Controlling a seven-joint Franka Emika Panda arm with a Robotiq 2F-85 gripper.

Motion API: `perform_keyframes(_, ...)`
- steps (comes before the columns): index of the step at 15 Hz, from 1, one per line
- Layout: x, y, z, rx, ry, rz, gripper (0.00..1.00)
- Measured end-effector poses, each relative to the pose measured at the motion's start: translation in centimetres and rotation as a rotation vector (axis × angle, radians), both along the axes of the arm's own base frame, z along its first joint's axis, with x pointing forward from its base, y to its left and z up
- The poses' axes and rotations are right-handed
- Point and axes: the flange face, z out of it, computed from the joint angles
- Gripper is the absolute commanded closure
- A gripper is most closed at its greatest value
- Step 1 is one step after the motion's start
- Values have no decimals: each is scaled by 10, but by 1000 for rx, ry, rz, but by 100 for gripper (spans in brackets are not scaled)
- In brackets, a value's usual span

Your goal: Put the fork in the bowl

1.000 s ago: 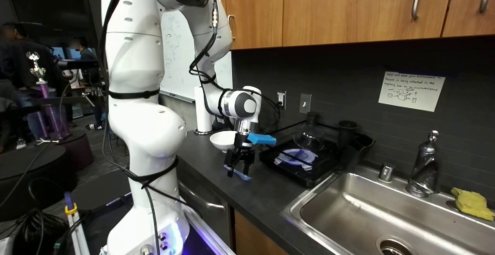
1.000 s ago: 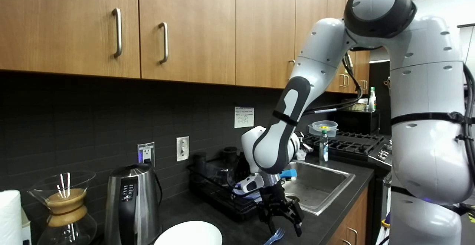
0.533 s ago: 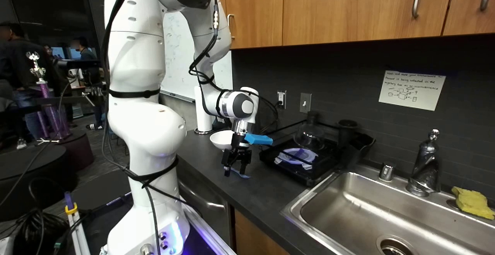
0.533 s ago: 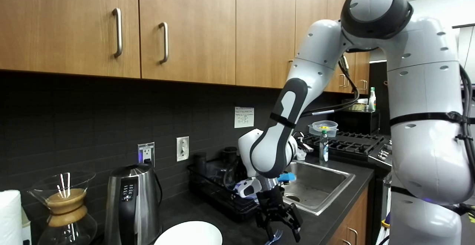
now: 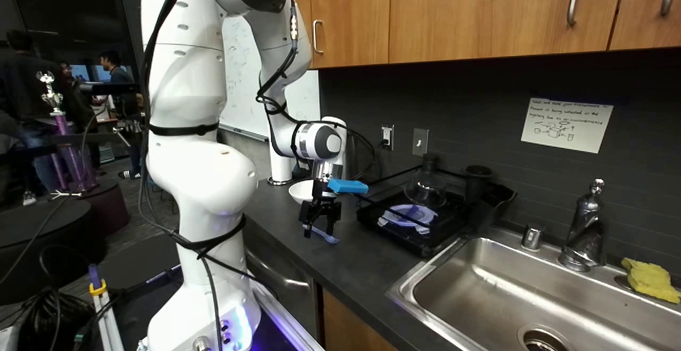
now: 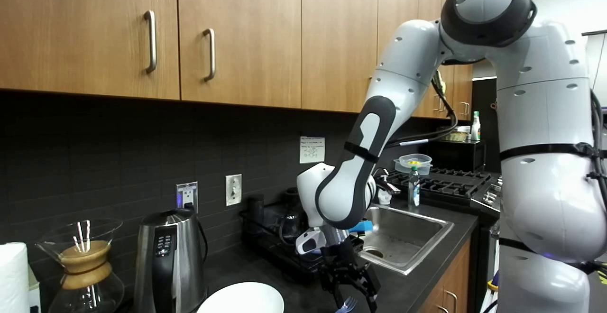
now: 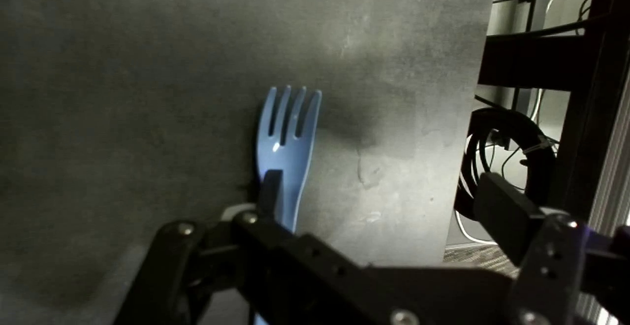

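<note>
Mottled grey worktop [image 7: 147, 93]: glossy blue four-tined fork [image 7: 291, 158], part-hidden by spread-jawed black end effector [image 7: 384, 192]; round white bowl [image 6: 242, 299], black rack [image 5: 387, 235] nearby

**Fork [image 7: 288, 160] lies outside the bowl [image 5: 301, 191]!**

Blue and slim, the fork lies flat on the counter [image 5: 354, 268], four tines showing clearly, part of its handle hidden in the wrist view. And there's the bowl, round, white, upright on the same counter, near but apart.
</note>
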Motion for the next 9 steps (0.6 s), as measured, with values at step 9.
perform_keyframes(9,11,3,9,-29,-31,39,0)
